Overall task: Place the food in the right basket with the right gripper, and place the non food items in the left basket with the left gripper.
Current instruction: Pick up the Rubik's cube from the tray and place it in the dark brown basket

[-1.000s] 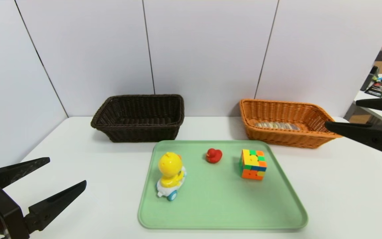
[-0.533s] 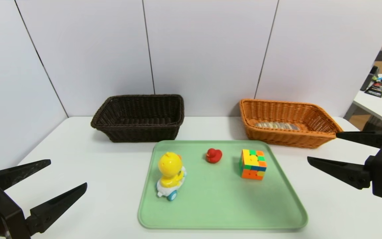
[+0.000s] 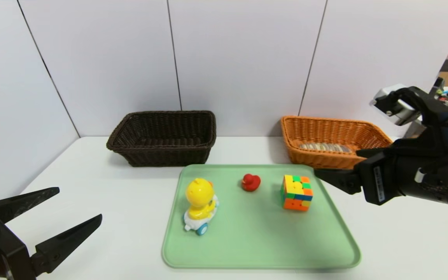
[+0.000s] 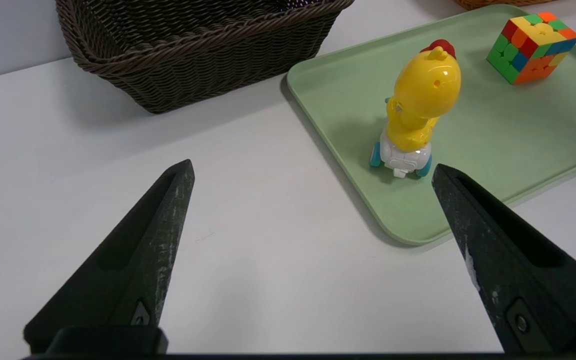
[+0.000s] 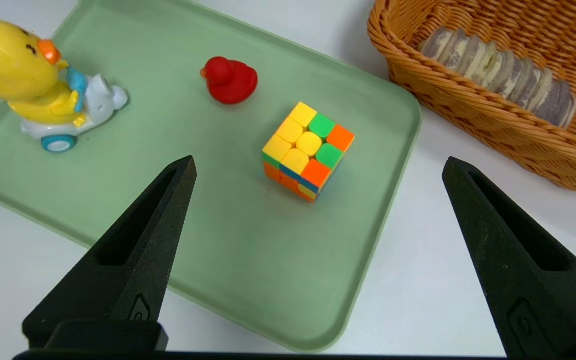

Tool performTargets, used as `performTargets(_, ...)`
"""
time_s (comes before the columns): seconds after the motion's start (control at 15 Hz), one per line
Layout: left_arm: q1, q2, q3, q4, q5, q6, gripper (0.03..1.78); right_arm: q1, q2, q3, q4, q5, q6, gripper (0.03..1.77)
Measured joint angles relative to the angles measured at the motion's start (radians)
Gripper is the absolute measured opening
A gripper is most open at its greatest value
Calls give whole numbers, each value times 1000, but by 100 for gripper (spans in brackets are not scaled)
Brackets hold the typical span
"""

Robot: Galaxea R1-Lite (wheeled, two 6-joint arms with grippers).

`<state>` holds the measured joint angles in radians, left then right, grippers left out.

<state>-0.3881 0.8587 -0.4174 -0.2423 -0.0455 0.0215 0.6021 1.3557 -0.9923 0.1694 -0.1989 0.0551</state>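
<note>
Bread (image 3: 325, 147) already lies in your orange basket (image 3: 368, 134); the right claw (image 3: 338, 167), wide open and empty, has swung in beside the cube (image 3: 296, 192). Your left claw (image 3: 58, 210), open too, waits while three toys remain on the tray (image 3: 247, 249).

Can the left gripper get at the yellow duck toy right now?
Probably yes. The left gripper is open, and only bare table lies between it and the yellow duck toy, which stands upright near the tray's close edge.
</note>
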Motion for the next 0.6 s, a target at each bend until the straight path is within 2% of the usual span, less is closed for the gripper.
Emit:
performTargets(0.2,0,-1,2,1,0,0,169,30,74,-161,155,-11,115,170)
performTargets(0.6,0,-2,7,0,0,-1,169,86,208,-436,446,-42,289,170)
